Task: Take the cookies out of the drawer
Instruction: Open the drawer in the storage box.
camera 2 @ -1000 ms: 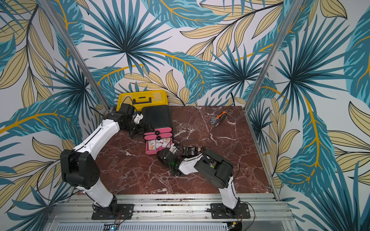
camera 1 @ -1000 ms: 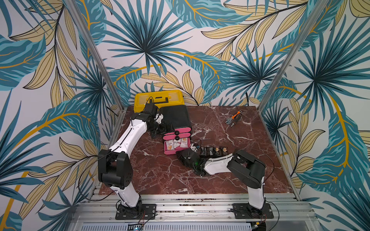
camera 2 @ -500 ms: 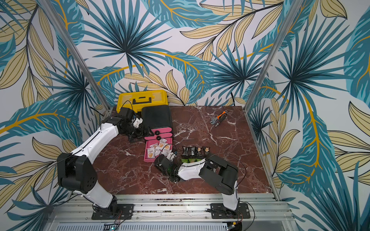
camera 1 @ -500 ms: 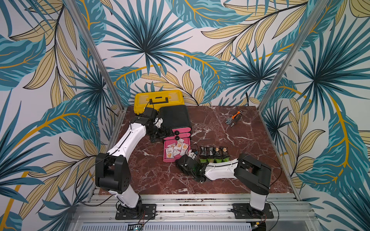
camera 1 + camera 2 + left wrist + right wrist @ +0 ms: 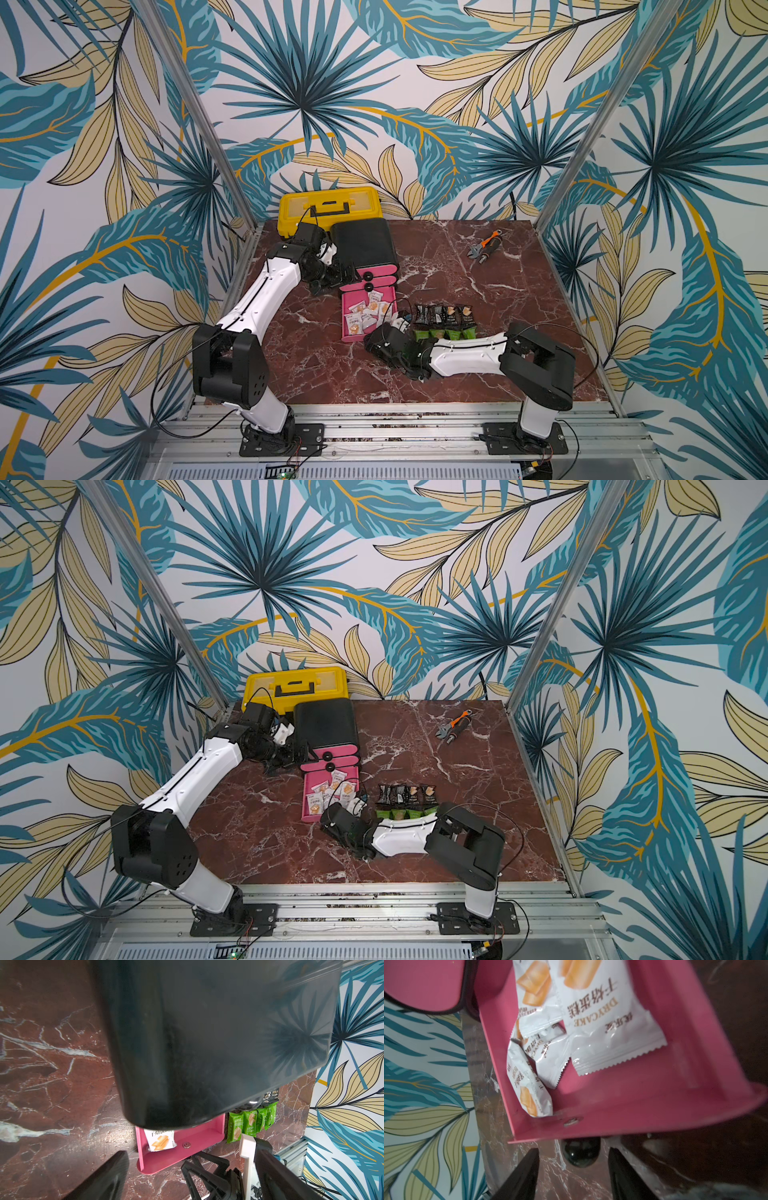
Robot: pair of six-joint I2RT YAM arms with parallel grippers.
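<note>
Cookies lie in two places near the middle of the red-brown marbled desk [image 5: 457, 374]. Toward the rear left corner, the left gripper [image 5: 338, 277] stands spread and empty close beside the smooth black cabinet [image 5: 363, 245]. In front, the flat-walled pink drawer [image 5: 347, 336] is pulled out, with glossy white pillow packets [image 5: 365, 313], crimped at the ends, heaped inside. The right gripper [image 5: 574, 1150] is released, straddling the round black knob [image 5: 580, 1153]. Rightward, black packets [image 5: 444, 316] and green packets [image 5: 444, 333] form two neat rows.
</note>
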